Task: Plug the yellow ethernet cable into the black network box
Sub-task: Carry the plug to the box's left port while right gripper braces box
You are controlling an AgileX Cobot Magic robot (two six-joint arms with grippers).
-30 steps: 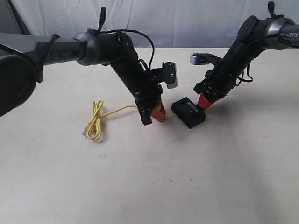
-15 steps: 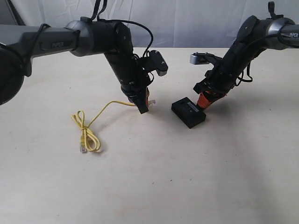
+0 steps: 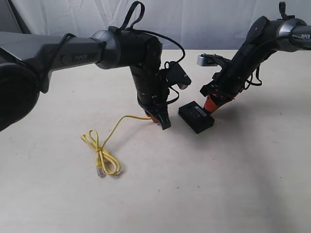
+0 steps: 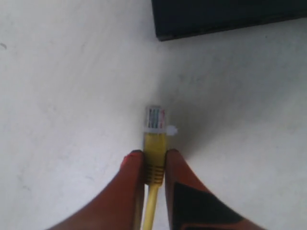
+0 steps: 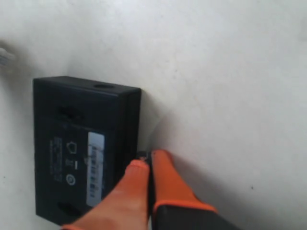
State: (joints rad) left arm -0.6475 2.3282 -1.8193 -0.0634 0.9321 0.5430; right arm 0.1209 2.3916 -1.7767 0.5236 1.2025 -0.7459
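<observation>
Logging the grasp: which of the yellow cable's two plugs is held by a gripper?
The plug near the black network box: the left gripper pinches the yellow ethernet cable just behind it. The other plug lies free beyond the knotted loop.

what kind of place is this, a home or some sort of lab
Most likely a robotics lab bench staged for recording: a left arm and right arm work over a plain pale table, a white curtain hangs behind, and the props are a yellow ethernet cable and black network box.
</observation>
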